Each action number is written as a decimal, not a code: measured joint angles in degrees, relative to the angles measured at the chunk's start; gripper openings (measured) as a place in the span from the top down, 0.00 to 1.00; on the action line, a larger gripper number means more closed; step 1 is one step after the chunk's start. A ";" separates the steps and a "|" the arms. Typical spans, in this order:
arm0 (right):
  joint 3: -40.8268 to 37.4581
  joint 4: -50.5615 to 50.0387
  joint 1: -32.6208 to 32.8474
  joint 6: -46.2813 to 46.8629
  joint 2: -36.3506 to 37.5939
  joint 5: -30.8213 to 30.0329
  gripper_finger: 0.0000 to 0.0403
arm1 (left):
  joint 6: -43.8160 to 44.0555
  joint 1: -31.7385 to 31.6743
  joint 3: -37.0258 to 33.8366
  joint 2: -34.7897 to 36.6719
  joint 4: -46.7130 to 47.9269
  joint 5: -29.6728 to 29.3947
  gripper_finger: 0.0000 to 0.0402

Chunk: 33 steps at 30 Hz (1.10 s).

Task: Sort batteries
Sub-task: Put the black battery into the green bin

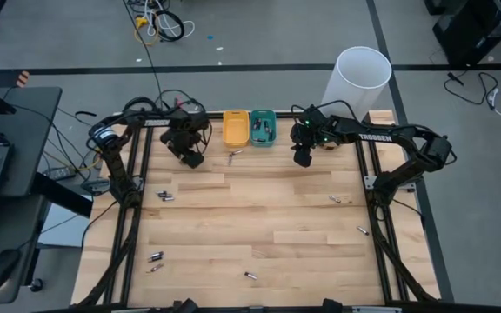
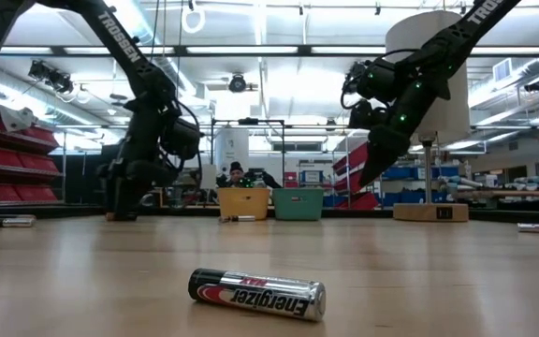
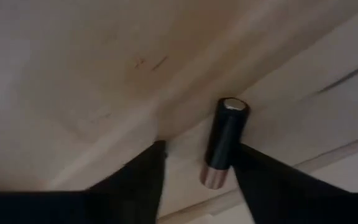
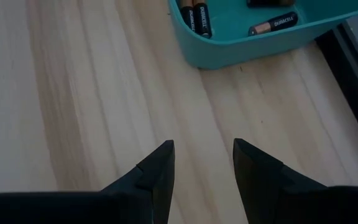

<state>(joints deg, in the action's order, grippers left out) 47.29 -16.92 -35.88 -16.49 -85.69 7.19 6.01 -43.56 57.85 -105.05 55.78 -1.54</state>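
A black battery with a copper end (image 3: 225,140) lies on the wood between the fingers of my left gripper (image 3: 197,165), close to one finger. That gripper is open and points down near the table's far left (image 1: 190,158). My right gripper (image 4: 204,158) hangs open over bare wood just to the right of the teal tray (image 4: 260,46), which holds several batteries (image 4: 194,15). A yellow tray (image 1: 236,128) stands beside the teal tray (image 1: 263,128). Loose batteries lie about the table, among them one (image 1: 165,196) at the left and one (image 2: 257,294) at the near edge. My left gripper stands astride the black battery, coming from above. One finger (image 3: 260,168) sits right at the battery's side (image 3: 234,146); whether it touches, I cannot tell. The battery lies flat on the table.
A white cylinder (image 1: 359,78) stands at the far right corner. More batteries lie at the right (image 1: 336,199), (image 1: 363,231), at the near left (image 1: 155,257) and by the yellow tray (image 1: 233,155). A person (image 2: 237,173) sits beyond the table.
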 joint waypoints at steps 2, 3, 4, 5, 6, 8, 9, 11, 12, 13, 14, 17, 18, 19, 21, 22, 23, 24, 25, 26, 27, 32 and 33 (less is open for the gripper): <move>0.00 0.15 0.00 0.23 0.00 0.01 0.63 | 0.33 0.65 0.63 -0.28 0.36 0.48 0.67; 0.00 0.24 0.00 0.36 0.00 -0.01 0.63 | 0.41 1.13 0.97 -0.41 0.55 0.49 0.73; 0.00 0.46 0.00 0.68 0.00 0.01 0.63 | 0.45 1.67 1.46 -0.49 0.76 0.32 0.80; 0.00 0.68 0.00 1.20 0.00 -0.01 0.63 | 0.56 2.17 1.78 -0.49 0.96 -0.17 0.86; 0.00 0.91 0.00 1.62 0.00 0.01 0.63 | 0.67 2.60 2.08 -0.54 1.20 -0.42 0.87; 0.00 1.04 0.00 2.46 0.00 0.01 0.63 | 1.70 3.37 2.77 -0.60 1.91 -0.56 0.87; 0.00 1.01 0.01 2.78 0.00 0.01 0.63 | 2.30 3.86 3.20 -0.66 2.40 -1.09 0.87; -0.32 1.65 0.23 3.12 -0.15 0.01 0.63 | 3.75 5.33 4.50 -0.25 3.57 -3.21 0.87; -0.61 1.97 0.38 3.27 -0.34 0.01 0.63 | 3.59 6.33 5.46 0.35 3.31 -3.71 0.87; -0.91 1.93 0.55 3.32 -0.61 0.01 0.63 | 3.24 7.32 6.92 1.61 2.53 -3.76 0.87; -1.18 1.86 0.83 3.33 -0.95 0.01 0.63 | 3.06 8.15 8.33 3.41 1.65 -3.79 0.87; -1.68 1.98 1.34 3.48 -1.42 0.01 0.63 | 2.38 9.58 12.29 7.27 -1.78 -3.04 0.87; -1.79 2.39 1.65 3.72 -1.42 0.03 0.63 | 2.06 9.92 13.55 7.80 -4.56 -3.06 0.87; -1.81 2.71 1.81 4.15 -1.42 0.01 0.63 | 1.92 10.06 14.95 8.43 -6.83 -3.08 0.87; -1.81 3.24 2.10 4.88 -1.38 0.02 0.63 | 1.88 10.40 18.08 9.21 -10.29 -2.97 0.87; -1.76 3.53 2.23 5.00 -1.34 0.01 0.63 | 1.72 10.42 19.65 9.15 -12.52 -2.76 0.87; -1.65 3.61 2.44 5.08 -1.32 0.01 0.63 | 1.36 10.46 20.92 8.63 -14.48 -2.63 0.87; -1.62 3.67 2.61 5.44 -1.31 0.02 0.63 | 0.66 10.47 21.97 7.87 -15.92 -2.19 0.87; -1.62 3.66 2.74 5.80 -1.31 0.02 0.63 | 0.26 10.45 22.72 7.08 -17.51 -1.49 0.87; -1.62 3.65 2.86 6.06 -1.31 0.03 0.63 | -0.02 10.43 23.57 6.08 -19.57 -0.49 0.87; -1.62 3.67 2.93 6.27 -1.31 0.03 0.63 | -0.13 10.43 24.38 5.20 -21.73 0.64 0.87; -1.60 3.60 3.04 6.34 -1.31 0.01 0.63 | -1.39 10.66 27.84 -1.11 -26.81 4.77 0.87; -1.61 3.60 3.05 6.33 -1.31 0.01 0.63 | -1.42 10.67 28.20 -2.46 -27.62 5.57 0.87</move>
<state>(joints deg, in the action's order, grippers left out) 45.68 -13.32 -32.83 -10.16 -87.00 7.20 4.59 -32.88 86.04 -107.51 28.16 4.03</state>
